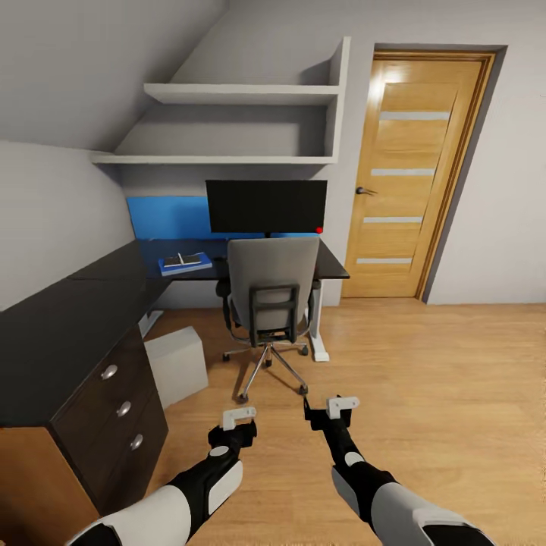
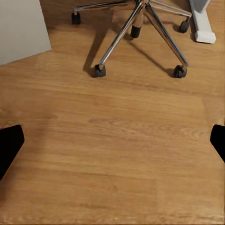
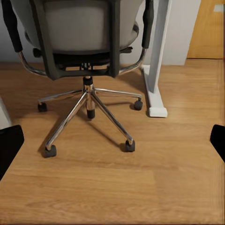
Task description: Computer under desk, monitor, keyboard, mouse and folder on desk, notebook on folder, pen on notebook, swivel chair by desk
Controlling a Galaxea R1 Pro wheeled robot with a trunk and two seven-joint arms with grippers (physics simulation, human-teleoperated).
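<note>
The black monitor (image 1: 265, 206) stands on the L-shaped black desk (image 1: 76, 318). Left of it lies the blue folder (image 1: 186, 265) with the small greyish notebook (image 1: 182, 260) on top; a thin pale streak on the notebook looks like the pen. The grey swivel chair (image 1: 271, 292) is pushed up to the desk and hides the keyboard and mouse. Its chrome base (image 2: 136, 28) (image 3: 89, 108) is seen close up. The light-grey computer (image 1: 178, 365) (image 2: 21, 28) stands on the floor by the drawer unit. Low over the floor, my left gripper (image 1: 239, 415) and right gripper (image 1: 341, 406) are both open and hold nothing.
The drawer unit with round silver knobs (image 1: 121, 409) is close on my left. A white desk leg (image 1: 318, 322) (image 3: 157, 61) stands right of the chair. A wooden door (image 1: 413, 174) is shut at the back right. Two wall shelves (image 1: 227, 125) hang above the desk. Bare wooden floor stretches to the right.
</note>
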